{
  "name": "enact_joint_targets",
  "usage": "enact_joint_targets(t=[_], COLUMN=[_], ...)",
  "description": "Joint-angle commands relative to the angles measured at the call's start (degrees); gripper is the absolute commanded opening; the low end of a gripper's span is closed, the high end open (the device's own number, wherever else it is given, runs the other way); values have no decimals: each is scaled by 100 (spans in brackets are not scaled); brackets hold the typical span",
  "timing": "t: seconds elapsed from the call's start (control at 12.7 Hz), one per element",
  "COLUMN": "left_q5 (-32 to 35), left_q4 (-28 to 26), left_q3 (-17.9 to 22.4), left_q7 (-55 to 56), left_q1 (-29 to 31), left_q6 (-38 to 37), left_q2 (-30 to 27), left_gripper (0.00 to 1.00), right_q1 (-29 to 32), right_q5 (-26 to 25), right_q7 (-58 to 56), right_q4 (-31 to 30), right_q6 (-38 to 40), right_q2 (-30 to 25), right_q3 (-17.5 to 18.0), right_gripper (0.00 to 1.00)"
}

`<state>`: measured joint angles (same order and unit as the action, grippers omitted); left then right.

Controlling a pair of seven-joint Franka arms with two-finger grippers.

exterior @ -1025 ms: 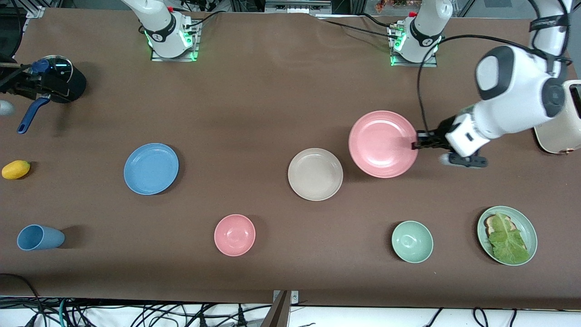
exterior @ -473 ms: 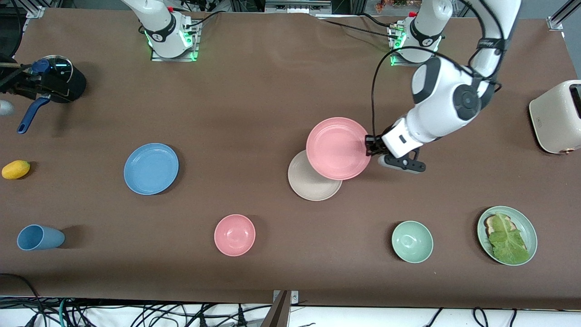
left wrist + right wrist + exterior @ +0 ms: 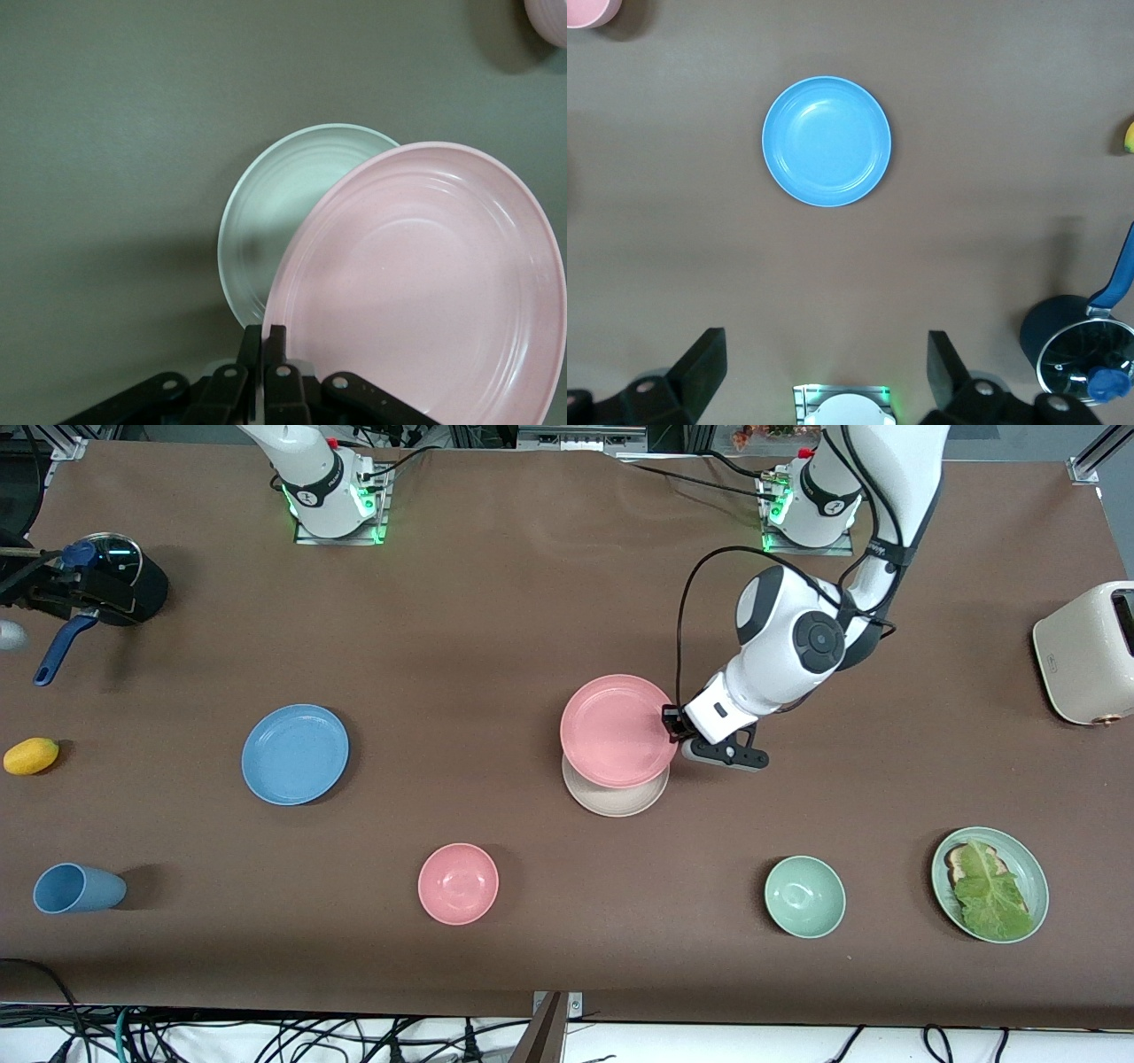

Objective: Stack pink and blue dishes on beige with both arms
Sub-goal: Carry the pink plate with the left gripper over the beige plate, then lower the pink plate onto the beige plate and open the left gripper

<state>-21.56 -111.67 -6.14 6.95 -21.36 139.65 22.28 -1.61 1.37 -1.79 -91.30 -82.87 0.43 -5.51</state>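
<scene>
My left gripper is shut on the rim of the pink dish and holds it in the air, tilted, over most of the beige plate. In the left wrist view the gripper pinches the pink dish, and part of the beige plate shows under it. The blue dish lies flat on the table toward the right arm's end. My right gripper waits open and empty high over the table by its own base, with the blue dish below it.
Nearer the front camera stand a pink bowl, a green bowl, a green plate with toast and lettuce and a lying blue cup. A yellow fruit, a dark pot and a toaster sit at the table's ends.
My left gripper has carried the pink dish toward the right arm's end, from beside the beige plate to over it. The right arm has not moved.
</scene>
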Motion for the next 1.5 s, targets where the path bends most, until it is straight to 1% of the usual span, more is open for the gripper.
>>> enact_joint_targets(t=[0.0,0.16,0.47,0.87,1.26,1.34,1.42], left_q5=[275,284,275,275,267,267,275], left_q4=[146,101,-110,-276,-268,-251,-233], left_q3=[33,33,33,33,33,42,60], left_q7=[175,175,193,193,193,193,184], left_q1=[-26,-34,-175,-272,-272,-272,-263], left_q6=[176,273,843,1301,1363,1363,1363], left_q2=[180,241,434,628,733,751,751], left_gripper=[0,0,0,0,0,11,25], right_q1=[12,12,12,12,12,12,20], right_q5=[-23,-23,-23,-23,-23,-23,-23], right_q7=[-50,-50,-50,-50,-50,-50,-50], right_q4=[112,112,112,112,112,112,112], right_q6=[104,104,96,104,104,104,113], right_q2=[19,19,19,19,19,19,19], right_q3=[6,6,6,6,6,6,-11], right_gripper=[100,100,100,100,100,100,100])
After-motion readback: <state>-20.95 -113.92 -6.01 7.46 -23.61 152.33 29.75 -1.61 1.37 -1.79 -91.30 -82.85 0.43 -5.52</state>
